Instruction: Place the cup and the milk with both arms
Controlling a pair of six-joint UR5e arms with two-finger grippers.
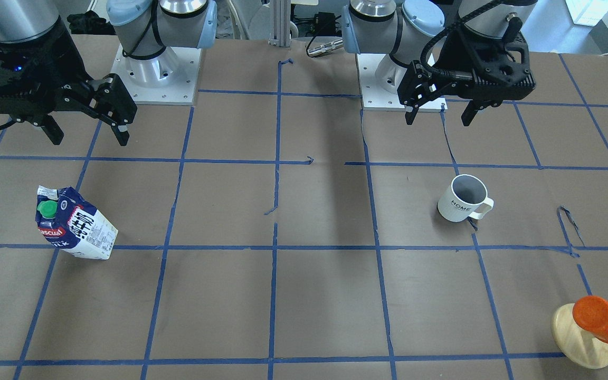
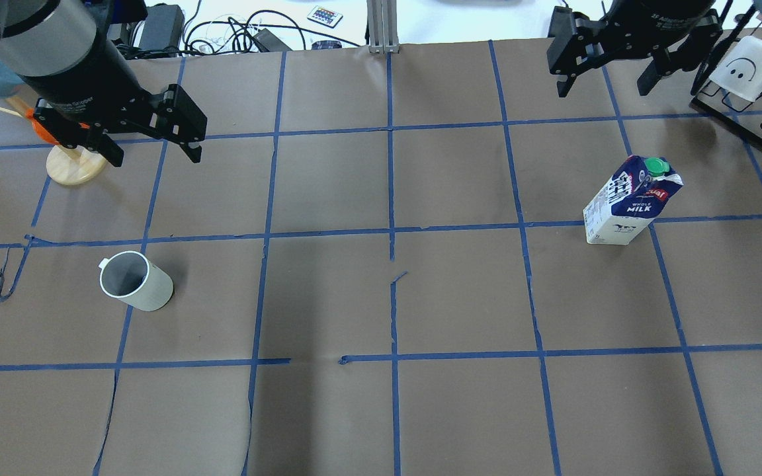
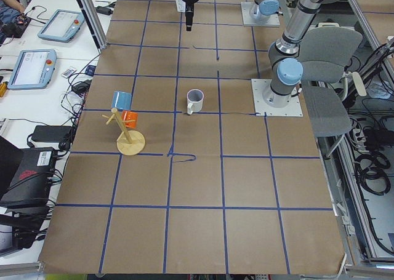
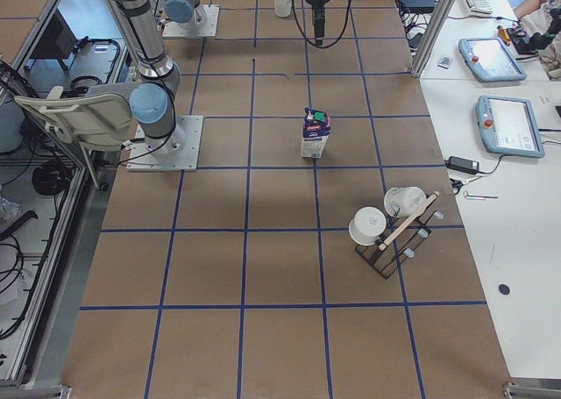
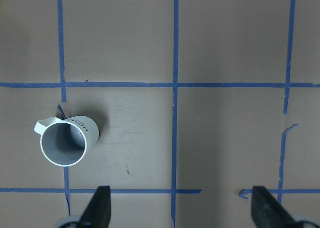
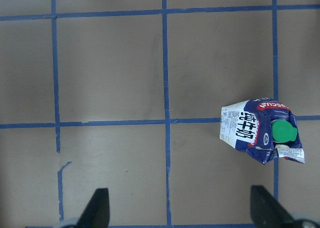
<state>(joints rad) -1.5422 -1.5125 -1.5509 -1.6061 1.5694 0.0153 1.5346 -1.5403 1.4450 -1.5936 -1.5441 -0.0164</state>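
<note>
The white cup (image 1: pixel 462 198) with "HOME" lettering stands upright on the table; it also shows in the overhead view (image 2: pixel 136 281) and the left wrist view (image 5: pixel 65 140). The milk (image 1: pixel 74 221) carton, dark-blue and white with a green cap, stands on the other side of the table (image 2: pixel 629 198) and shows in the right wrist view (image 6: pixel 260 130). My left gripper (image 1: pixel 437 119) is open and empty, high above the table, beyond the cup (image 2: pixel 156 157). My right gripper (image 1: pixel 90 139) (image 2: pixel 602 87) is open and empty, high up beyond the milk.
A wooden disc stand (image 1: pixel 581 343) with an orange cup (image 1: pixel 599 316) stands at the table's far left corner (image 2: pixel 77 165). A black rack with white cups (image 2: pixel 745 66) stands at the far right. Both arm bases (image 1: pixel 156 74) sit at the robot's edge.
</note>
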